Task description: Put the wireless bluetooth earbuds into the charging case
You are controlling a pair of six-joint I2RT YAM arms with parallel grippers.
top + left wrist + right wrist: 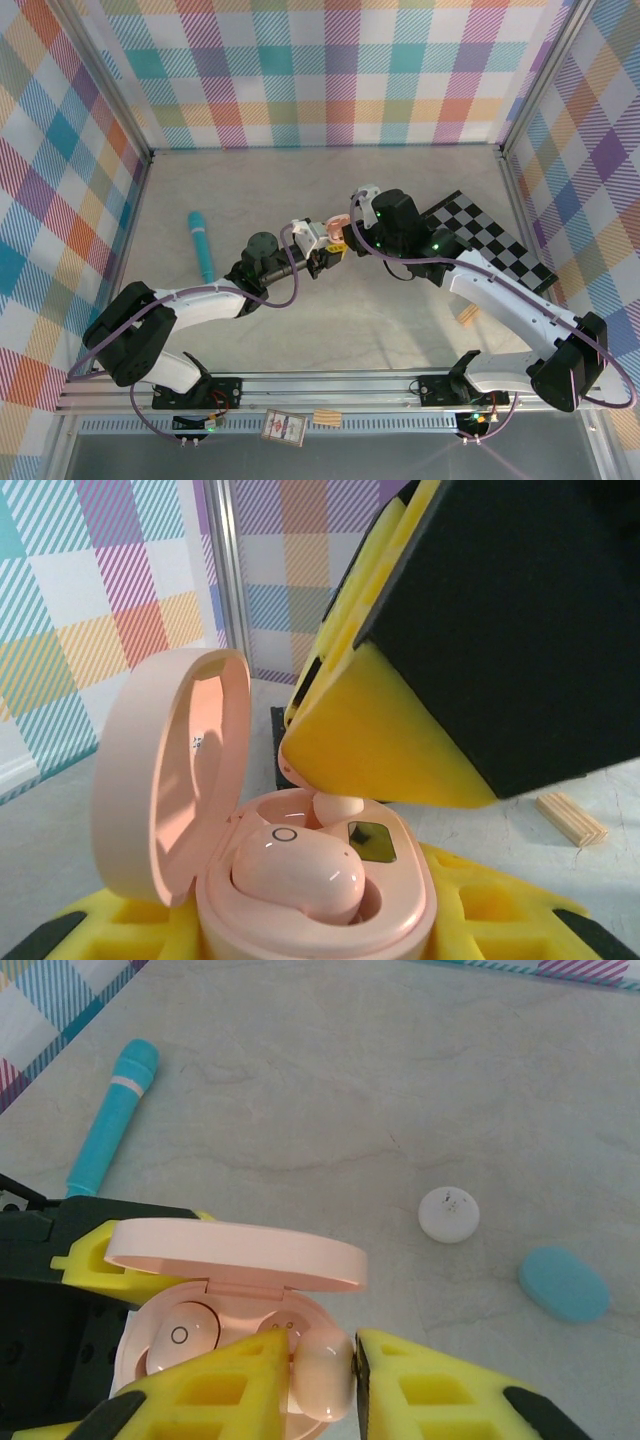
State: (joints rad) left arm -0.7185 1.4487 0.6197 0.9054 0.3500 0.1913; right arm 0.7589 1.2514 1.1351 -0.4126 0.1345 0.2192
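Step in hand, as I read it: seating the 2nd bud in its well.

Left tool (pixel 310 935) is closed on the pink charging case (pixel 400 900), clamping the base from both sides. The case looks raised off the counter (pixel 400 1080), w/ the lid (pixel 170 770) open & upright. The seated earbud (pixel 295 872) lies fully down in one well. Right tool (pixel 322 1360) is pinched narrow on the second earbud (pixel 322 1378), a yellow finger on each side. That bud is at the mouth of the other well, beside the seated one. Can't tell how deep it sits.

Doing it well:
- Line the bud up w/ the well before pushing. A tilted bud prob. jams on the rim.
- Go straight in, slow, light force. The right tool's finger hangs just over the case mouth & near the lid, so mind clearance and don't knock the lid shut.
- Left tool should hold steady, no wrist roll. The case is smooth & rounded and could twist in the pads under a push.
- Let go only once the bud is bottomed out. Open a little, then back out along the same line so the bud isn't dragged up again.
- Don't nudge the seated earbud.

White round piece (pixel 449 1214), teal oval case (pixel 564 1283) & teal cylinder (pixel 110 1115) lie on the counter, well apart from the work, so no hazard.
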